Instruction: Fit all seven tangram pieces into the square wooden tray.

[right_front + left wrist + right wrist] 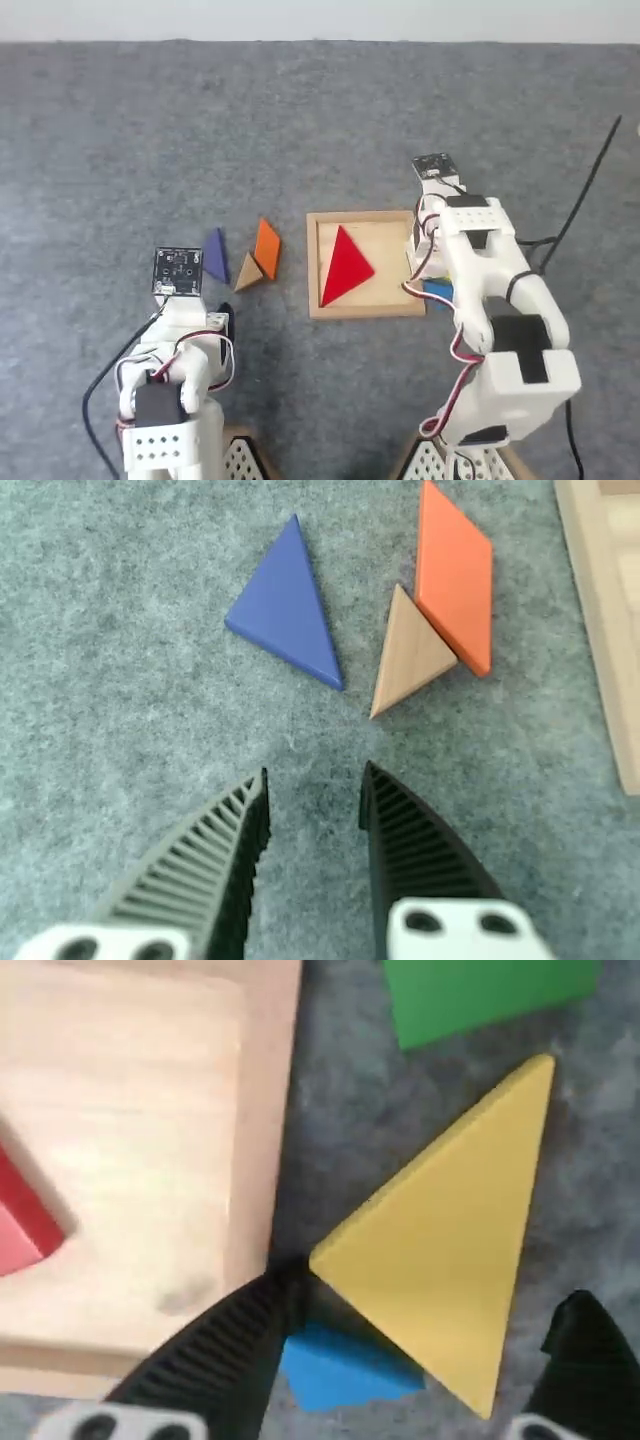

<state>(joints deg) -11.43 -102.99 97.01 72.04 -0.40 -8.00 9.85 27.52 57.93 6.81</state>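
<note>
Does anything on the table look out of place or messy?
Beside the wooden tray, the yellow triangle seems to lie partly over a blue piece rather than flat. Nothing looks damaged.

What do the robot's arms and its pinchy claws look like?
The left arm and right arm are chunky white plastic blocks with black motors, looped with thin red, white and black wires. A black cable trails from each. The left gripper and right gripper have pointed, ribbed black fingers on white bases.
</note>
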